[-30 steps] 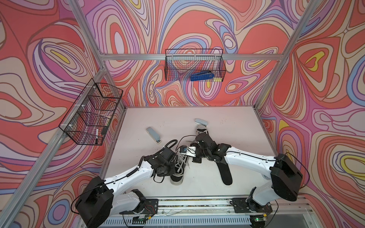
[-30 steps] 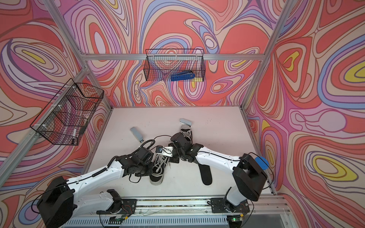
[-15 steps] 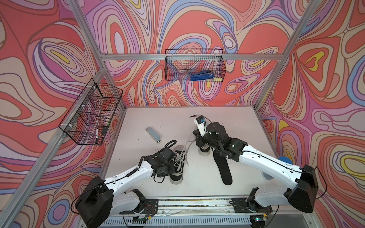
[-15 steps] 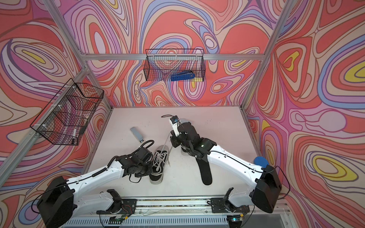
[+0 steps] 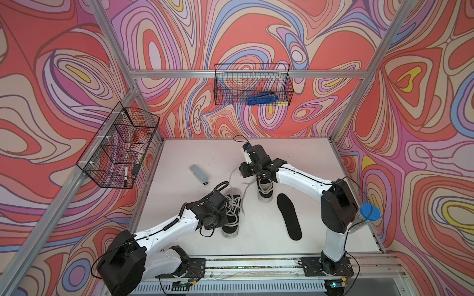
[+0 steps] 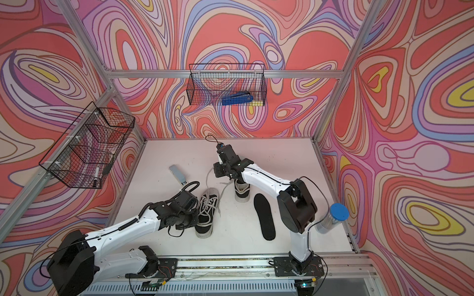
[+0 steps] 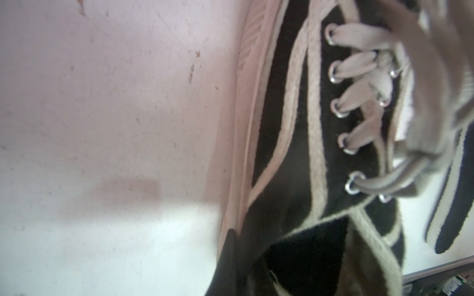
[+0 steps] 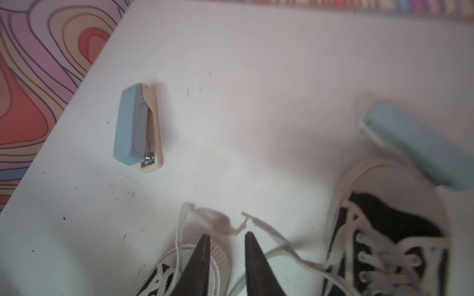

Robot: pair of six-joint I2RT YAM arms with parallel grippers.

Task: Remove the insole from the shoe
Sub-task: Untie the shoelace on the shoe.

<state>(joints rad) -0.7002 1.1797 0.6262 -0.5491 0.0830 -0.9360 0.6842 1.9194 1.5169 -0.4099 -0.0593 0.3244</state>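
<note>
Closest to the rail, leftward: left jaws pressed together on the heel-end rim of the near shoe [image 5: 232, 214]. Black with white laces, flat on the tabletop [image 5: 195, 151], toe pointing away.

Off to the right at much the same depth, well apart from that shoe: the insole [image 5: 288, 216]. Black, out in the open, flat on the tabletop, touched by neither arm.

Just beside its far tip, to the left: the far shoe [image 5: 265, 191], heel toward the rail, toe hidden under the right arm in both top views.

Above the loose lace ends between the two shoes: right jaws, parted, nothing between them, tips over the near shoe's ribbed toe cap in the right wrist view.

Farther left: a pale blue stapler [image 5: 199, 175], alone. Just past the far shoe's toe: a pale blue block [image 8: 415, 148], blurred.

Up on the walls: side basket [image 5: 120, 151] at left, back basket [image 5: 252, 87] beyond.
</note>
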